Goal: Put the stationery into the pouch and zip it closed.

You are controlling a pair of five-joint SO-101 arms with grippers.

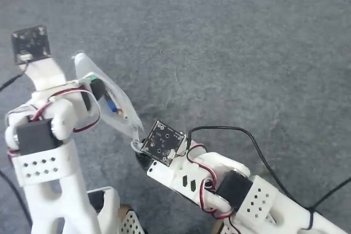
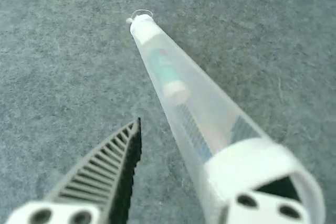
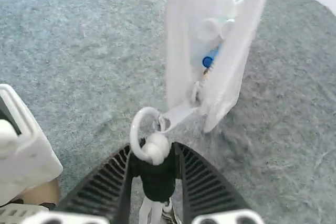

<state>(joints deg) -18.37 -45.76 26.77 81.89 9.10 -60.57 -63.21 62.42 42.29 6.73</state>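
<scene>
Right gripper (image 3: 155,174) pinches white ring zipper pull (image 3: 135,129) of translucent plastic pouch (image 3: 210,51); left gripper (image 2: 155,140) spread, pouch looks unclamped, so pulling could drag it free

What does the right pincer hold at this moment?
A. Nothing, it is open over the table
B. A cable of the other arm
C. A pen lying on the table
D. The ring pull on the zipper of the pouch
D: in the right wrist view the right pincer is shut on the white ring pull, which is tied to the zipper tab of the pouch.
</scene>
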